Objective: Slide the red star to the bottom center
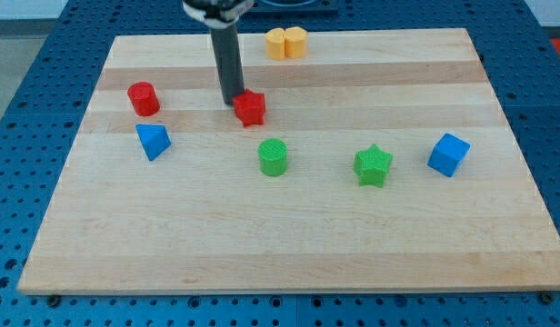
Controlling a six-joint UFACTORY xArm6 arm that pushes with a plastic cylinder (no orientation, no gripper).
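Note:
The red star (251, 108) lies on the wooden board (289, 236), in its upper middle part. My tip (232, 101) stands right at the star's upper left side, touching or nearly touching it. The dark rod comes down from the view's top.
A red cylinder (144, 98) and a blue triangular block (154, 141) lie at the left. A green cylinder (274, 157) sits below the star, a green star (373, 165) and a blue cube (448, 154) to the right. Two yellow blocks (286, 43) lie at the top edge.

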